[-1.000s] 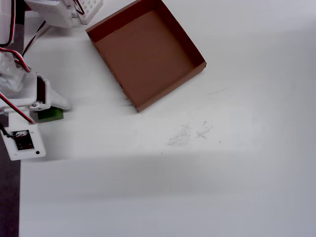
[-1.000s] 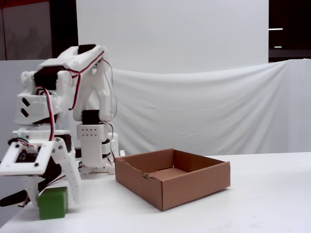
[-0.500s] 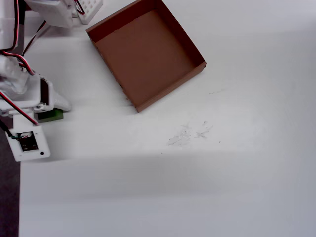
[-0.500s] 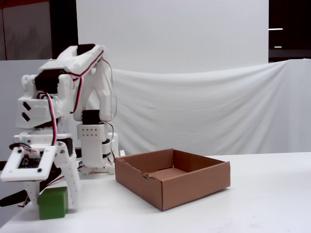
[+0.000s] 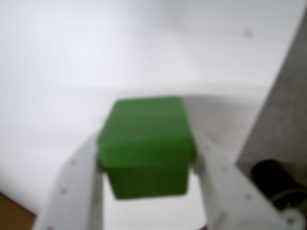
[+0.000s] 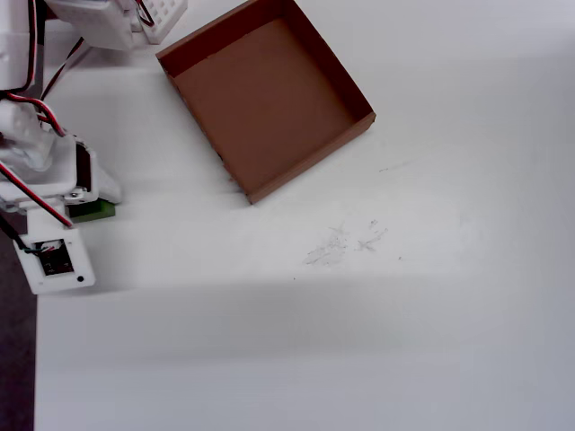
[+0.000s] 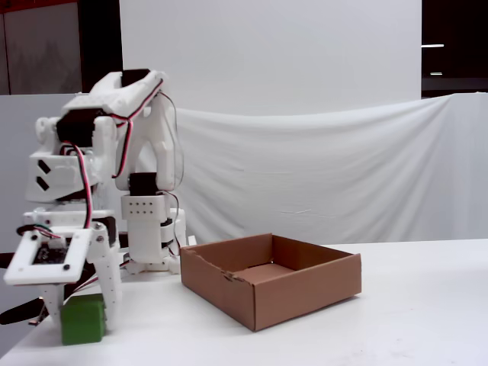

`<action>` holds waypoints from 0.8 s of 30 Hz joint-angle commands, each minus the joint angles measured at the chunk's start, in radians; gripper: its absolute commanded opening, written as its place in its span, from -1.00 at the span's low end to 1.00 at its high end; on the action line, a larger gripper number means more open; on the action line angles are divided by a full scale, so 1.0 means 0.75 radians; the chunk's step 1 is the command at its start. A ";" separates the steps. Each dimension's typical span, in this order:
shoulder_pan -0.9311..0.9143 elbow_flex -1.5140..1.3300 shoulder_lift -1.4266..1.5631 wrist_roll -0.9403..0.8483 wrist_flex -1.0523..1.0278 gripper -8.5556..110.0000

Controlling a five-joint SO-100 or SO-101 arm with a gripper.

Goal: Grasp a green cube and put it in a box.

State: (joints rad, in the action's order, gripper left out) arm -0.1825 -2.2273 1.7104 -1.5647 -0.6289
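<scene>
The green cube (image 5: 144, 148) sits between my gripper's (image 5: 146, 155) two white fingers, which press on its left and right sides. In the overhead view only a green sliver of the cube (image 6: 97, 212) shows under the gripper (image 6: 88, 205), near the table's left edge. In the fixed view the cube (image 7: 82, 320) is held low, at or just above the tabletop, below the gripper (image 7: 82, 301). The brown cardboard box (image 6: 310, 160) lies empty, up and to the right of the gripper in the overhead view. It stands right of the gripper in the fixed view (image 7: 305, 297).
A white gridded object (image 6: 162, 13) lies at the top edge beside the arm's base (image 7: 149, 229). The table's left edge and dark floor (image 6: 13, 359) are close to the gripper. White tabletop (image 6: 359, 314) stretches right of it. A white cloth (image 7: 320, 175) hangs behind.
</scene>
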 commanded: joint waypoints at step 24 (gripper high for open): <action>0.037 0.006 0.227 0.006 -0.078 -0.60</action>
State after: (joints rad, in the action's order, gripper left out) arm -0.1657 -2.2273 1.8086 -1.5631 -0.6703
